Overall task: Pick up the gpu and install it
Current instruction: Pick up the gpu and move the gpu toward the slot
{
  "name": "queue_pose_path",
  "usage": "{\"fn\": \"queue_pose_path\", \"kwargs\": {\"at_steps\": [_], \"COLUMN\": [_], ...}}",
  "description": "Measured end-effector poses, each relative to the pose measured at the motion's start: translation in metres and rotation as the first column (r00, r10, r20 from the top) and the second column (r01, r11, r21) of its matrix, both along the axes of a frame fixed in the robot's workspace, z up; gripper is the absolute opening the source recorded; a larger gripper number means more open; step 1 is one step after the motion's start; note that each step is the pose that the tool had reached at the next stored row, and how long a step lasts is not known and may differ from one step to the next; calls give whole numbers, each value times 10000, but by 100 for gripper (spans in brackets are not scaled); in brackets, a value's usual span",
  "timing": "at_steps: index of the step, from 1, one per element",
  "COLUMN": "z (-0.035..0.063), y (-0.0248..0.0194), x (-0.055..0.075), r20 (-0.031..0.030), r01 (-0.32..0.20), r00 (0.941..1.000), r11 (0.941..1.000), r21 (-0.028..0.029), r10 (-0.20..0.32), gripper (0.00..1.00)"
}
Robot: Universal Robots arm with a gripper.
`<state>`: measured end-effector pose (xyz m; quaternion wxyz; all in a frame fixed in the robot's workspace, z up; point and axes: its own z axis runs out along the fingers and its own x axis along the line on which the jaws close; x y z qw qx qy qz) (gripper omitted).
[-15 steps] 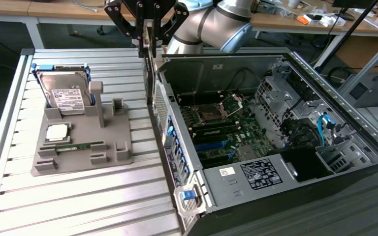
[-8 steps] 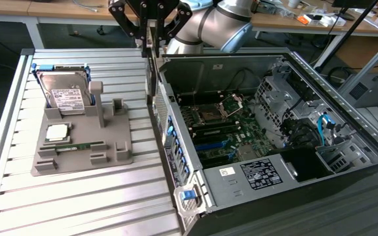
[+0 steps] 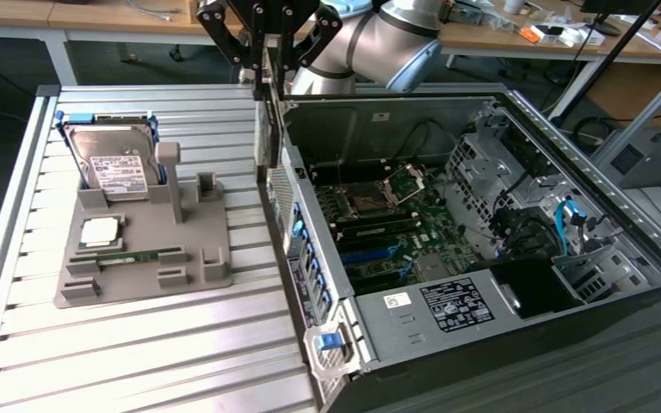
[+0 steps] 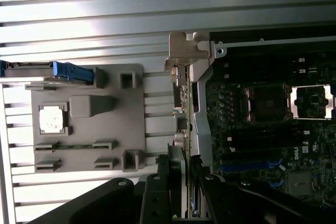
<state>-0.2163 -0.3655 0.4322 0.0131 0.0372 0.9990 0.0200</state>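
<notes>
where posts of the tray point(image 3: 210, 275) stand in front, to the exterior view's left of the jaws, the lower part of the hard drive point(image 3: 118, 172) is hidden. below the jaws the gpu point(image 3: 268, 129) hangs edge-on, a thin strip whose faces cannot be made out. right of the jaws the case point(image 3: 365, 129) runs out of frame at its near corner. the gripper point(image 3: 268, 69) is clenched on the gpu's upper edge, holding it upright just beside the case's left wall, its silver bracket point(image 4: 186, 51) at the end far from the jaws. left of the jaws the tray holds the hard drive on edge, a cpu point(image 3: 101, 231) and a ram stick point(image 3: 135, 256). right of them the open case holds the motherboard point(image 3: 388, 224).
</notes>
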Motion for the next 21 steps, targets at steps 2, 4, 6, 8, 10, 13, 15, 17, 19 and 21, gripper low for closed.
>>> {"fn": "queue_pose_path", "kwargs": {"at_steps": [2, 4, 6, 8, 10, 13, 15, 17, 19, 21], "z": [0, 0, 0, 0, 0, 0, 0, 0, 0, 0], "y": [0, 0, 0, 0, 0, 0, 0, 0, 0, 0], "x": [11, 22, 33, 42, 51, 71, 87, 100, 111, 122], "r20": [-1, -1, -1, -1, 0, 0, -1, 0, -1, -1], "r01": [0, 0, 0, 0, -1, 0, 0, -1, 0, 0], "r00": [10000, 10000, 10000, 10000, 10000, 10000, 10000, 10000, 10000, 10000], "r11": [10000, 10000, 10000, 10000, 10000, 10000, 10000, 10000, 10000, 10000], "r21": [-1, -1, -1, 0, -1, 0, 0, 0, -1, -1], "r10": [0, 0, 0, 0, 1, 0, 0, 1, 0, 0], "gripper": [27, 27, 27, 27, 27, 27, 27, 27, 27, 27]}}
